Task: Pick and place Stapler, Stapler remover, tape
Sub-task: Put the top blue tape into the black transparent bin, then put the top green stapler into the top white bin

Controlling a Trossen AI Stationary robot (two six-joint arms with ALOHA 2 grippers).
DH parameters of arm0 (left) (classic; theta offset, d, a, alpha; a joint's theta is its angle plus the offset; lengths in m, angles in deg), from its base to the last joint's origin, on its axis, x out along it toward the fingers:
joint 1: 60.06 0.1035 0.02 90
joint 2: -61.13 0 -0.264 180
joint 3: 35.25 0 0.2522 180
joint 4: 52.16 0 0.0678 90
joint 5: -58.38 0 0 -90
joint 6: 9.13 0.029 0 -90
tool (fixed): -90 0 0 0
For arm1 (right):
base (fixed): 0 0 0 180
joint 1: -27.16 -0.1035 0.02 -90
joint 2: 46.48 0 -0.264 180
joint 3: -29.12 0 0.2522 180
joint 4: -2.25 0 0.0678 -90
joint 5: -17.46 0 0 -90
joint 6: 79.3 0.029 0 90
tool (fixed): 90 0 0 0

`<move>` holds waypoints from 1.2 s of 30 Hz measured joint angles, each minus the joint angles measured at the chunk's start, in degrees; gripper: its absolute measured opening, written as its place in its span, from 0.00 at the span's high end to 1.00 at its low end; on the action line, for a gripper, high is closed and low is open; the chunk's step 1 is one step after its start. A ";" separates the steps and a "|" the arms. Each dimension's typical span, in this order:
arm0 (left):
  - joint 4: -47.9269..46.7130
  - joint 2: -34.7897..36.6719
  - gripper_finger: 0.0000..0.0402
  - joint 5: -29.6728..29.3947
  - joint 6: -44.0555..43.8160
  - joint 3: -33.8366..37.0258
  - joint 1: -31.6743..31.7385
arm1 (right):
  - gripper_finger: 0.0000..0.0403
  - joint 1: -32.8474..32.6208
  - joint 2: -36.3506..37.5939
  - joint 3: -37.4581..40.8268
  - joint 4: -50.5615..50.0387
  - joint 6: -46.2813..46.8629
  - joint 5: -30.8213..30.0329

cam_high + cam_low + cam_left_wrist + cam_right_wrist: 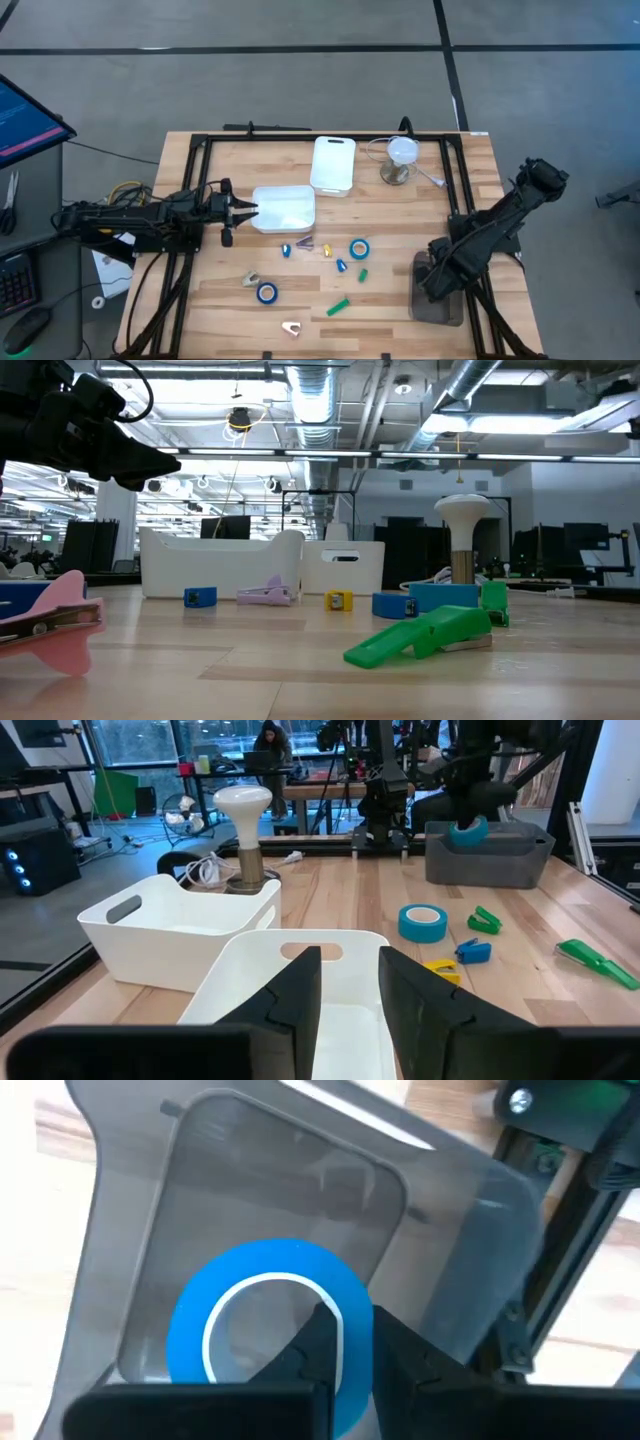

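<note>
My right gripper (360,1345) hangs over the grey bin (440,300) at the table's right near corner, shut on a blue tape roll (265,1335). Two more blue tape rolls lie flat on the wood, one at mid table (358,248) and one nearer the near edge (266,292). A green stapler (338,307) lies near the near edge, low and wedge-shaped in the low view (420,635). A pink staple remover (292,327) lies near the near edge, a purple one (304,243) by the tub. My left gripper (350,990) is open, above the left end of the near white tub (285,208). My right gripper holds the blue tape roll by the ring's wall (355,1295), from above, pointing down into the grey bin. One finger (325,1335) lies over the wall at the hole's side, the other (400,1350) outside it. The left wrist view shows the roll (468,830) tilted at the bin's rim.
A second white tub (333,165) and a white mushroom-shaped lamp (400,160) stand toward the far edge. Small blue (287,250), yellow (327,250) and green (363,272) pieces and a beige remover (252,281) are scattered at mid table. Black frame rails run along the table's sides.
</note>
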 joint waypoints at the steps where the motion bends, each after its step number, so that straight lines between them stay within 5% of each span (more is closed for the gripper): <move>1: 0.00 0.00 0.76 0.00 0.00 0.00 -0.02 | 0.94 0.00 -0.82 0.00 0.35 -0.02 0.02; 15: 0.24 0.00 0.76 0.00 0.00 0.00 -0.02 | 0.92 0.00 -11.99 0.01 3.42 -1.54 -0.06; 27: 0.28 0.00 0.76 0.02 0.00 0.00 -0.02 | 0.72 1.80 -9.14 0.00 2.60 -11.03 -0.48; 36: 0.28 0.00 0.76 0.02 0.00 0.00 0.00 | 0.72 7.75 -1.58 0.00 3.18 -21.82 -0.53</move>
